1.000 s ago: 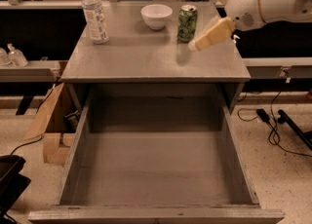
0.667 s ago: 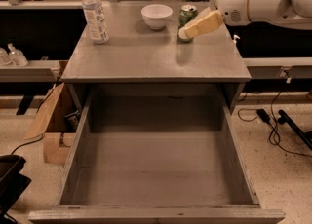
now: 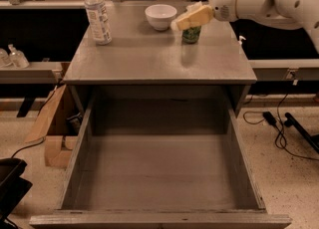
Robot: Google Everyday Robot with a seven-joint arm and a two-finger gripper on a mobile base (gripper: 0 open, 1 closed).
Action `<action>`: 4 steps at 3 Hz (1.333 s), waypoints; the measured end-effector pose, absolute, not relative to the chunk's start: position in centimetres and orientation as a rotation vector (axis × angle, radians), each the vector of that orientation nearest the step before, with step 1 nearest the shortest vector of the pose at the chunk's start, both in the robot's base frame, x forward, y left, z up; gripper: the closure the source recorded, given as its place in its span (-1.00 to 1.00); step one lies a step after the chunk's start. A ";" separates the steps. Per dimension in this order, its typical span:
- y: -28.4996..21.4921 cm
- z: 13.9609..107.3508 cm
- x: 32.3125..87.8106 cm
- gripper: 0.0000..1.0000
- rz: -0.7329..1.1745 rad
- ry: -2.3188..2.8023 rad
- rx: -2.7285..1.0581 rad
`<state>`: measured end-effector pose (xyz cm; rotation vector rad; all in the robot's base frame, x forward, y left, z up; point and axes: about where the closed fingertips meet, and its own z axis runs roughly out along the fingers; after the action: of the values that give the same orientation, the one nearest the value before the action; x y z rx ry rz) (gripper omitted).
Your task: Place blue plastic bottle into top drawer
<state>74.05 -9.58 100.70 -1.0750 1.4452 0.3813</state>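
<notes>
The gripper (image 3: 179, 23) hangs over the green can (image 3: 191, 34). It is open. The blue plastic bottle (image 3: 97, 14) stands well apart, at the grey table's (image 3: 154, 56) far corner, past the white bowl (image 3: 160, 16). I think the gripper should grab the bottle low on its smooth, round, see-through middle. The top drawer (image 3: 75, 168) is open, with flat wood inside.

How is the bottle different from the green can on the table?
The bottle is much taller than the can. The bottle is clear with a white cap and a pale label; the can is green and patterned. The bottle stands free at the back left; the can, at the back right, is partly hidden by the gripper in front of its top. Both stand upright on the table.
</notes>
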 end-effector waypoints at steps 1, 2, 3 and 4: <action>-6.7 100.5 78.8 -1.00 0.455 1.379 -0.999; -4.8 101.3 81.0 -1.00 0.461 1.368 -0.932; -0.4 100.2 81.6 -1.00 0.478 1.408 -0.937; 3.9 99.1 81.8 -1.00 0.505 1.461 -0.981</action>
<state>81.82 3.93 99.11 -0.9815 1.4611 0.5050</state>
